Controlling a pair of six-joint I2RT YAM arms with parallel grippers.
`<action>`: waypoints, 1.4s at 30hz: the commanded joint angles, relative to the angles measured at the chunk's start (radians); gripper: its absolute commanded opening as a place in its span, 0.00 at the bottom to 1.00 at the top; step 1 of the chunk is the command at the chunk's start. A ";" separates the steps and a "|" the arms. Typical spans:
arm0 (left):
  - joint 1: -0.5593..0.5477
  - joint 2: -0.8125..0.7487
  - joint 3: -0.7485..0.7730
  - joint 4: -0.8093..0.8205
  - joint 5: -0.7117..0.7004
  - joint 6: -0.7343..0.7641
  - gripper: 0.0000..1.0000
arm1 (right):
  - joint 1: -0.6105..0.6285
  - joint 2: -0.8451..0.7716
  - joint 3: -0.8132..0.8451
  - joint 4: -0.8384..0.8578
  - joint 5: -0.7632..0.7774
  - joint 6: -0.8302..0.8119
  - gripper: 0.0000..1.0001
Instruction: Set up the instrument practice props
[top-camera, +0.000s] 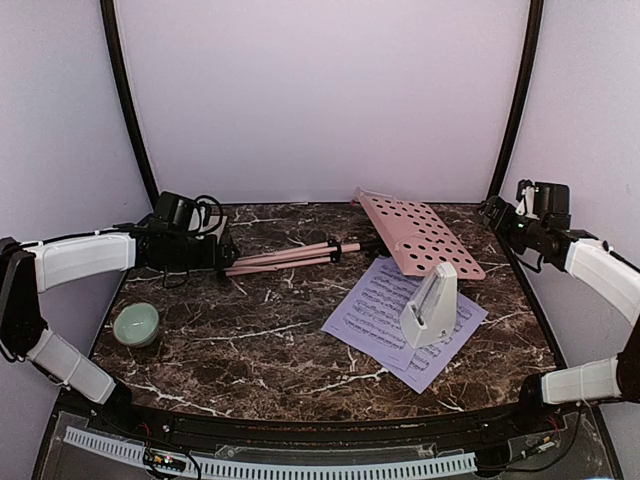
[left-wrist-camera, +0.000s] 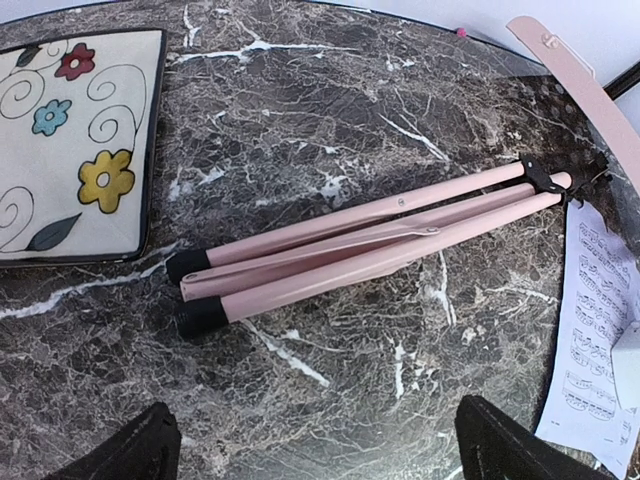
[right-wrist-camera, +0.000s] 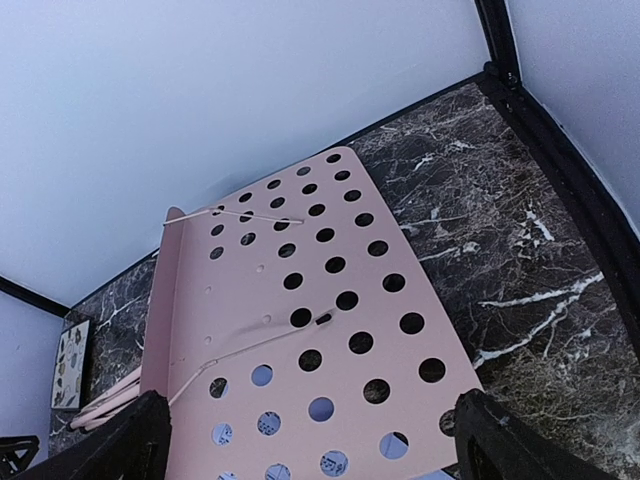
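Near the flat-lying music stand (top-camera: 388, 216), left tool (left-wrist-camera: 320, 450) and right tool (right-wrist-camera: 315, 440) hang released, apparently touching nothing

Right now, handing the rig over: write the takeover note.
Left gripper: open, empty, above the folded tripod legs.
Right gripper: open, empty, to the right of the perforated desk.
Music stand lies down, legs folded. Metronome stands on the sheet music, flat on the table.
Done: nothing set up yet.
To do: open legs, stand it upright, put pages on desk.
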 joint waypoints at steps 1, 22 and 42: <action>-0.009 -0.006 0.088 0.035 -0.009 0.056 0.99 | -0.007 0.010 0.015 0.030 0.026 0.083 0.99; -0.115 0.629 0.907 -0.332 0.346 0.652 0.93 | -0.011 -0.082 -0.010 0.050 -0.193 -0.015 0.99; -0.218 1.063 1.412 -0.472 0.266 0.837 0.86 | -0.017 -0.120 -0.045 0.042 -0.239 -0.027 0.99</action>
